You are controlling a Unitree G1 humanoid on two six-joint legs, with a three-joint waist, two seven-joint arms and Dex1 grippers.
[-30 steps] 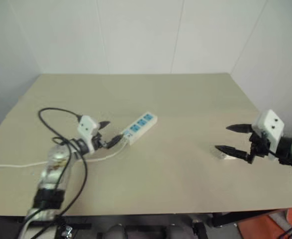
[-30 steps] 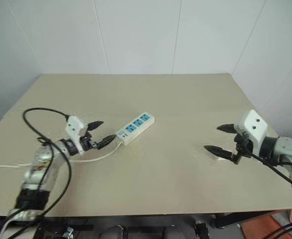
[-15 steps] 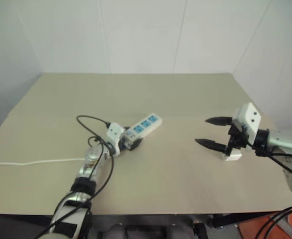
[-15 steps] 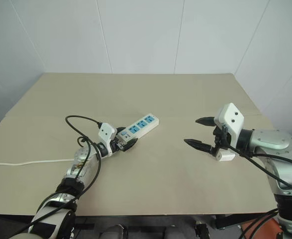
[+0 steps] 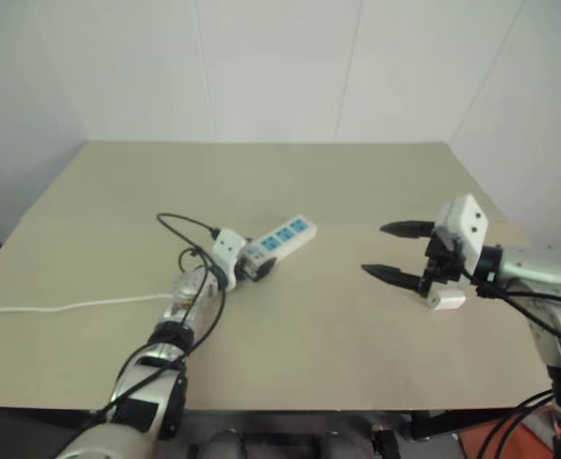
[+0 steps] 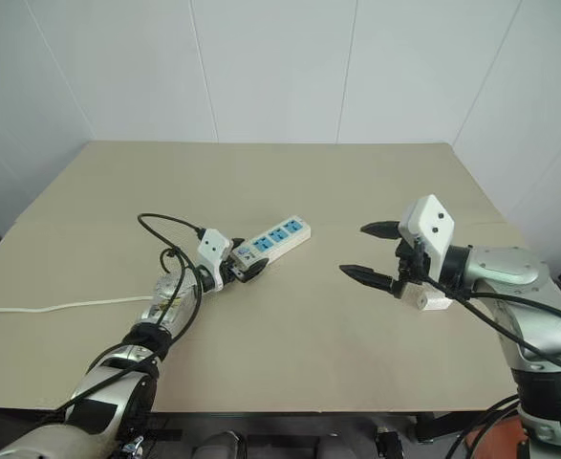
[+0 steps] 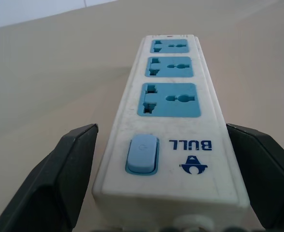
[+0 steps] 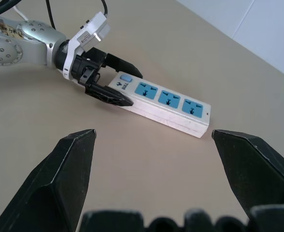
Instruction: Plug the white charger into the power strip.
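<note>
The power strip is a long white bar with three blue sockets, lying slantwise at the table's middle. Its switch end points toward my left arm. My left gripper is open and low over the table. Its black fingers stand on either side of the switch end, with the right one close against it. The white charger lies on the table at the right, partly hidden under my right hand. My right gripper hovers above the table, open and empty, pointing left toward the strip.
The strip's thin white cord runs left across the table to its edge. White walls close in behind the table and along its right side. Bare tabletop lies between the strip and my right gripper.
My left gripper has moved right and forward, going from short of the strip to straddling its switch end. My right gripper has shifted left. Both stay open.
</note>
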